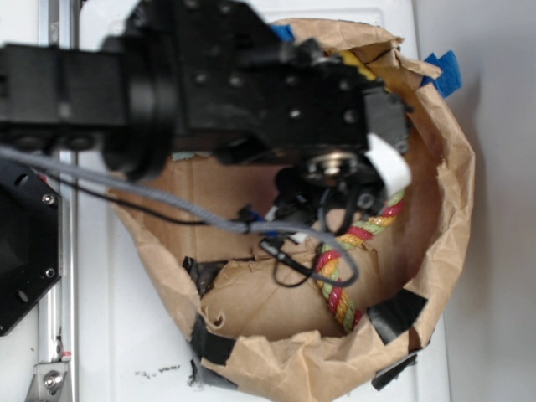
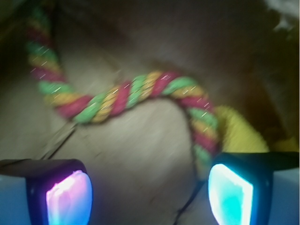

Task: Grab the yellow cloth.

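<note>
In the exterior view, the left side was filled by the black arm [image 1: 167, 84], from which a grey cable [image 1: 126, 188] was draped toward the middle. The arm was reached over a brown paper bag [image 1: 444, 193] laid open on a white surface [image 1: 126, 335], its torn rim patched with black tape [image 1: 398, 314]. Inside the bag, a red, yellow and green rope [image 1: 339, 285] was seen running from the lower middle up toward the right wall. Blue tape [image 1: 444, 71] was stuck at the bag's upper right edge.

In the wrist view, the rope [image 2: 122, 96] was seen curving from the upper left down, across the middle, then down again on the right over the brown paper. The pincer [image 2: 150, 194] was held spread, nothing between its two glowing pads, one pink [image 2: 68, 199] at the left and one teal [image 2: 229, 194] at the right. The yellow cloth [image 2: 241, 133] was lying just right of the rope, partly hidden behind the right pad; contact between them could not be judged.
</note>
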Motion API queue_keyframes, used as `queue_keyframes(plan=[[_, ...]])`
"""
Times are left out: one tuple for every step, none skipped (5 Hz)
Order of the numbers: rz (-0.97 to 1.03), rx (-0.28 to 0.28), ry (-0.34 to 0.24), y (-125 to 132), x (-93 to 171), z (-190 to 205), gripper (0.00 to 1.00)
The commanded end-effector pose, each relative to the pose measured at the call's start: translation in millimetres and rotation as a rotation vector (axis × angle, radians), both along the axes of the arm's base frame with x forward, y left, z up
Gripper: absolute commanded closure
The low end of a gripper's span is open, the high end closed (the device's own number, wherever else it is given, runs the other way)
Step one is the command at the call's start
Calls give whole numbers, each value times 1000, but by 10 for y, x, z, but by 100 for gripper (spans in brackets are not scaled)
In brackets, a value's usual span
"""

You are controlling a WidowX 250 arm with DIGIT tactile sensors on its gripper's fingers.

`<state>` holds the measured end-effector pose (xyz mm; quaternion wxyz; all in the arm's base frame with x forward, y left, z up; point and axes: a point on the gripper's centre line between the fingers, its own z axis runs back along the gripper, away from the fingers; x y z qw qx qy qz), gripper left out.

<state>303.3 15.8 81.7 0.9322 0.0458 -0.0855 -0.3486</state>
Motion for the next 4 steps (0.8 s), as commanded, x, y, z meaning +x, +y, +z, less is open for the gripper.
queue_keyframes(plan=[[-26,68,-155,96,238,387,0],[-35,124,-177,160,188,428,0],[-35,127,-169,181,168,387,0],[-42,146,-132,233,85,237,0]])
